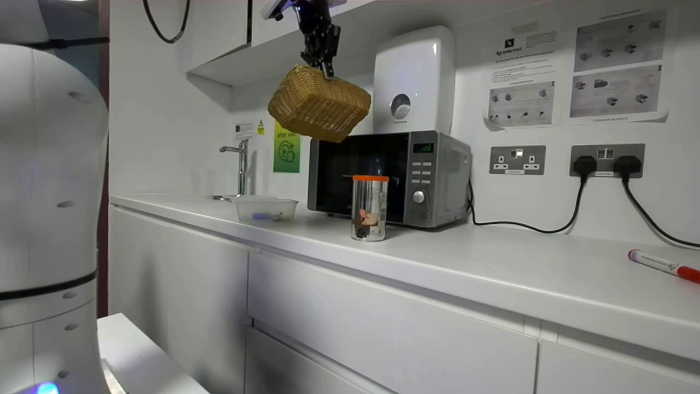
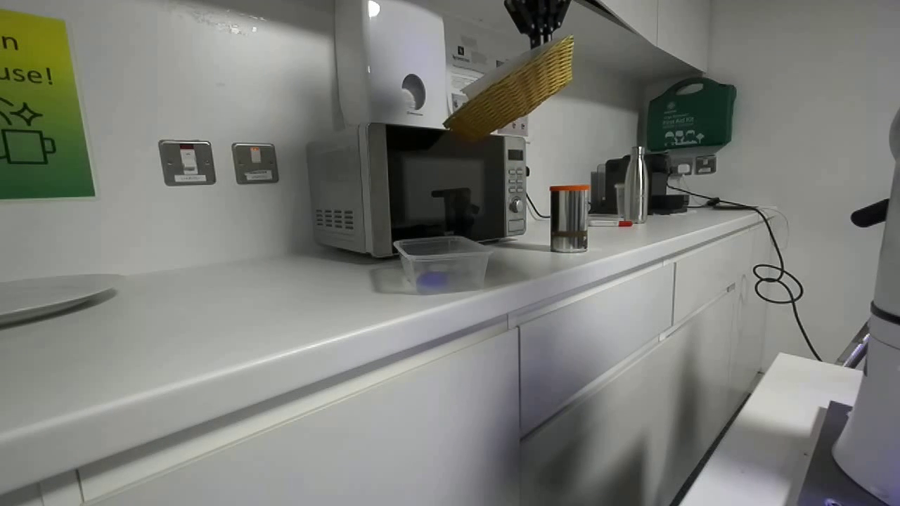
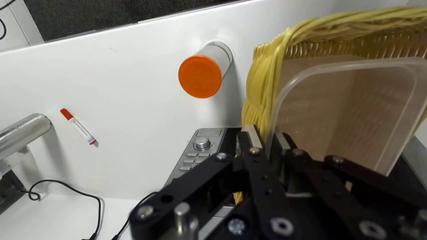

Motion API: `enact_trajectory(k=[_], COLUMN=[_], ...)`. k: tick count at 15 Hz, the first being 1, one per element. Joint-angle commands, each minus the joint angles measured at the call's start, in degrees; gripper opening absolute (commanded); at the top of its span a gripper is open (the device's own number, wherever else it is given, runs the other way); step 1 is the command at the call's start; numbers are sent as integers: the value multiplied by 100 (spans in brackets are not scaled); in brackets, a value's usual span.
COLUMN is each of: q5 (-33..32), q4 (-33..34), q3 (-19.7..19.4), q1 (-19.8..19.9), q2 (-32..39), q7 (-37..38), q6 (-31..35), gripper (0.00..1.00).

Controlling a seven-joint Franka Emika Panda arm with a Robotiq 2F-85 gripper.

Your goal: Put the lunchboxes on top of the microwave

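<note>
The tan-yellow basket lunchbox (image 1: 320,106) hangs tilted in the air; it also shows in an exterior view (image 2: 517,95) and the wrist view (image 3: 260,86). A pale translucent rectangular piece with a rim (image 3: 347,100) sits inside it. My gripper (image 3: 267,140) is shut on the basket's wall and the translucent edge; it also shows in both exterior views (image 1: 327,70) (image 2: 540,39). The silver-grey microwave (image 1: 451,180) (image 2: 443,190) stands on the counter. The basket's low edge overlaps its top front edge in both exterior views. A clear container (image 1: 266,209) (image 2: 446,263) with something purple stands on the counter.
A white wall-mounted appliance (image 1: 415,76) (image 2: 394,67) is directly above the microwave's back. A silver canister with an orange lid (image 1: 369,208) (image 2: 569,218) stands before the microwave. The upper cabinet (image 1: 219,38) is near the gripper. A marker (image 3: 78,126) and steel bottle (image 2: 636,186) are farther along.
</note>
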State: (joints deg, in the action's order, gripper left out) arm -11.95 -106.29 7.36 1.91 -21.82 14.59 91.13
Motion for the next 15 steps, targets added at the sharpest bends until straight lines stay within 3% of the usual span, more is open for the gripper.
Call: enact_trajectory(k=[1, 8, 15], q5=[-253, -255, 186], q4=[600, 1146, 1265], q3=[1, -125, -349], q1=[-38, -30, -60], q2=[446, 1019, 1526], q7=[37, 145, 163], q6=[106, 228, 350], gripper=[3, 3, 3])
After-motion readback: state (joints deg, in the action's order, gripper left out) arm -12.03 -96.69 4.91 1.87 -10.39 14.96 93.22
